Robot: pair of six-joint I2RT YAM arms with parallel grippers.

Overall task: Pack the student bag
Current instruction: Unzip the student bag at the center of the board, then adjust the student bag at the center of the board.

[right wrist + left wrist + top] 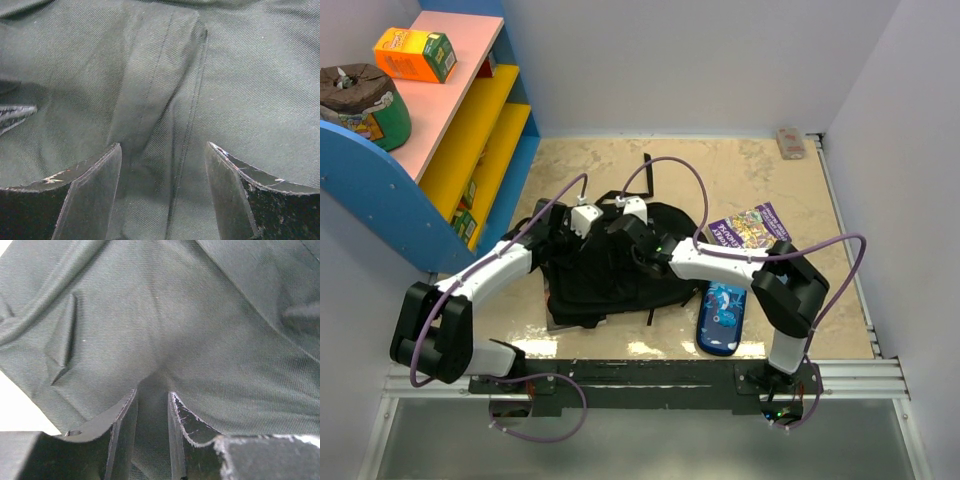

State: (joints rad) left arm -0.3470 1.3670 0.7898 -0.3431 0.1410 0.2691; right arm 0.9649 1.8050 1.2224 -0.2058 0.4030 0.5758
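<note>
Two claws: both were down on the student bag (595, 290), which lay slumped on the table (740, 170) directly beneath them.
Left claw (152, 392): fingers almost together, still closing on the bag's black cloth, nothing pinched between them yet.
Right claw (162, 145): fingers wide apart, a stitched seam of the cloth running between them, gripping nothing.
Pencil case (723, 318): blue, flat on the table, off to the right of the right claw and nearer the arm bases; outside the bag.
Booklet (752, 228): colourful, just right of the right claw, partly under that arm; outside the bag too.
Done: nothing packed that I could see; no open mouth showed from where I stood.
Left: by my reckoning nearly everything, meaning getting the bag open, putting the pencil case and booklet in, and closing it.
</note>
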